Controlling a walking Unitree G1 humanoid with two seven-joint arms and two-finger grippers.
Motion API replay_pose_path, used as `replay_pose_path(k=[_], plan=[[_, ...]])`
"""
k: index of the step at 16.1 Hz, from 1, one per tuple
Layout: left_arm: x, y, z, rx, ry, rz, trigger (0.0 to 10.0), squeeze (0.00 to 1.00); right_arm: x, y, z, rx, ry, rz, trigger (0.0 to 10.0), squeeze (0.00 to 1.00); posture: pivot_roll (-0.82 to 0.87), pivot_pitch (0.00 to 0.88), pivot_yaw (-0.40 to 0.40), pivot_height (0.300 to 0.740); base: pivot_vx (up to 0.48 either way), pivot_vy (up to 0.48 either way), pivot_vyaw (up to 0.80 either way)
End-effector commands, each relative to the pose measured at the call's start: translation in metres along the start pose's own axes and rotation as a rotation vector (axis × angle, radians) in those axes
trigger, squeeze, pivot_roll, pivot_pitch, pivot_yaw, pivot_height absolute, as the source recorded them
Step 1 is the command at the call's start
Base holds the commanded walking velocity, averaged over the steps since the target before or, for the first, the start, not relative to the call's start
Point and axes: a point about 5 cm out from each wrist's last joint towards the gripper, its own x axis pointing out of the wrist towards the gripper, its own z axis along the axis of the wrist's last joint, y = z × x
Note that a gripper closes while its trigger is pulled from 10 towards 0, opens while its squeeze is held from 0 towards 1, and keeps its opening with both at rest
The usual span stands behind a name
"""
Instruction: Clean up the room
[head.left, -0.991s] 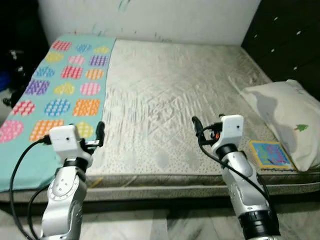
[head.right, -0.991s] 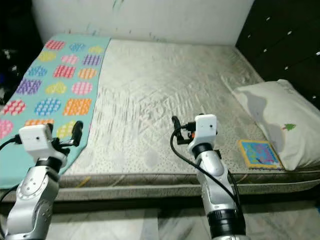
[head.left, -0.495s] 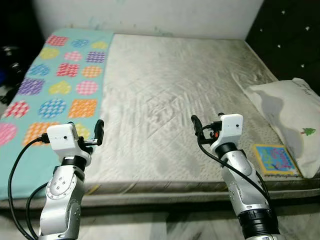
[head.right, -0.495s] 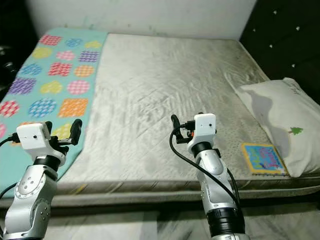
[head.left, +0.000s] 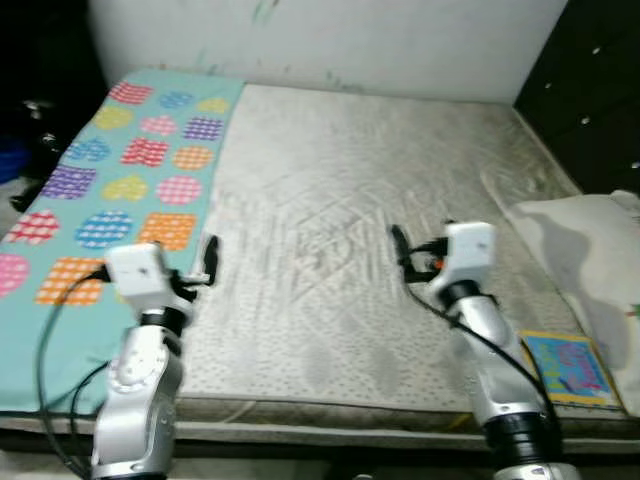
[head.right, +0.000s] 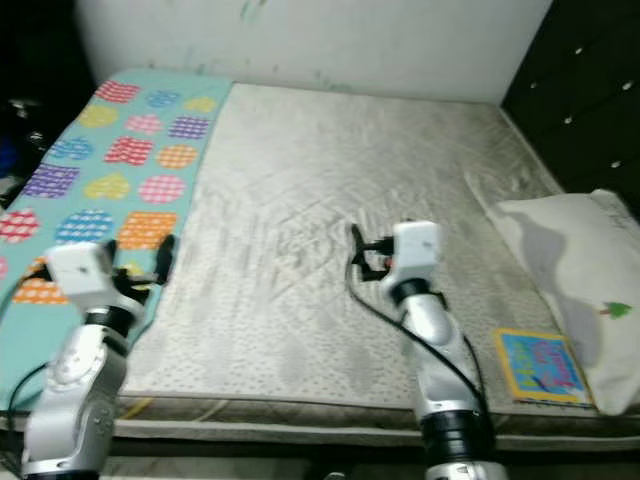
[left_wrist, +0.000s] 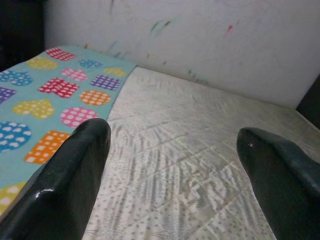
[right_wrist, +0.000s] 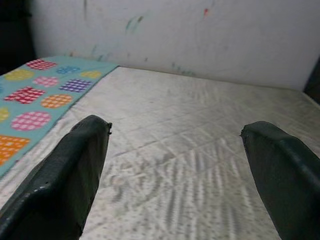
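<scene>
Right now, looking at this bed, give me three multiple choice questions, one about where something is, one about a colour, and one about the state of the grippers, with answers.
1. Where does the small picture book lie?
A. On the mattress's near right corner, beside the pillow
B. On the patterned blanket
C. Against the far wall

2. What is the background colour of the patterned blanket?
A. Red
B. Turquoise
C. Black

3. How do the two grippers stand?
A. Both shut on the blanket
B. One holds the book
C. Both open and holding nothing

Answers:
1. A: the book rests at the near right edge of the mattress, next to the white pillow.
2. B: the blanket on the bed's left side is turquoise with coloured shapes.
3. C: the left gripper and right gripper each show fingers spread wide with only mattress between them.
</scene>
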Motion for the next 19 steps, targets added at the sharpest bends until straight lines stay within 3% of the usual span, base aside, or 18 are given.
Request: replay_pose_path(k=[1, 5, 19], plan=[[-0.0011, 0.0058, -0.0001, 0.006, 0.009, 0.017, 10.0, 0.0, -0.0005, 0.002, -0.0004, 0.003, -0.004, 0.002, 10.0, 0.0, -0.06, 0.062, -0.071, 0.74, 0.0, 0.0, 0.0], [-0.001, 0.0042, 0.0002, 0.001, 0.004, 0.004, 10.0, 0.0, -0.0001, 0.0016, -0.0002, 0.014, -0.005, 0.004, 10.0, 0.0, -0.06, 0.06, -0.074, 0.74, 0.0, 0.274, 0.0], [-0.0008, 0.0054, 0.0003, -0.004, 0.004, 0.021, 10.0, 0.0, 0.0017, 0.0014, -0.0018, -0.036, 0.009, 0.01, 10.0, 0.0, -0.06, 0.065, -0.077, 0.74, 0.0, 0.48, 0.0]])
